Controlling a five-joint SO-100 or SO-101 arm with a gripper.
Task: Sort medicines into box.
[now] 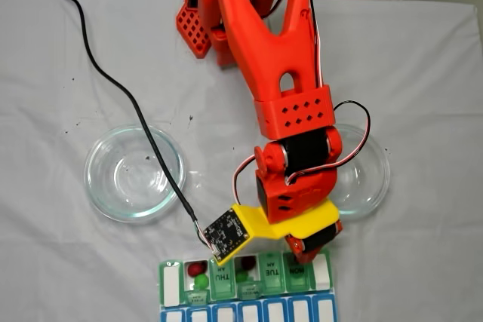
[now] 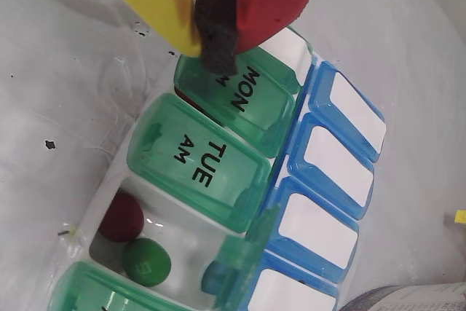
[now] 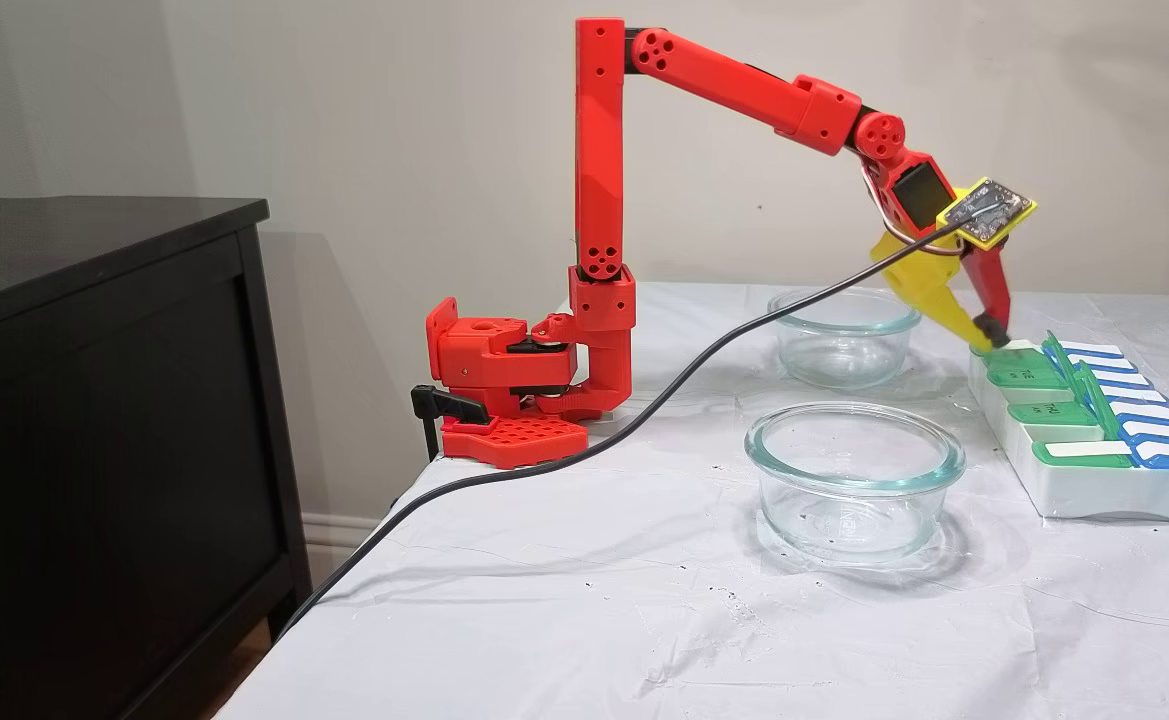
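Note:
The box [image 1: 172, 290] lies at the near table edge in a fixed view, with green lids and a blue row [image 2: 331, 165]. Its MON lid [image 2: 251, 103] and TUE lid [image 2: 196, 162] are down. The compartment next to TUE stands open and holds a dark red medicine [image 2: 121, 216] and a green one [image 2: 145, 260]. Another open compartment further left holds a red ball [image 1: 198, 268] and a green ball [image 1: 201, 283]. My gripper [image 2: 215, 34] is shut, yellow and red fingers meeting on the black foam pad, its tip right at the MON lid [image 3: 1012, 348].
Two round clear glass dishes stand on the white cloth, one at left [image 1: 136, 173] and one partly under the arm at right [image 1: 370, 179]. A black cable [image 1: 128, 103] runs across the cloth to the wrist. A dark cabinet [image 3: 94, 400] stands beside the table.

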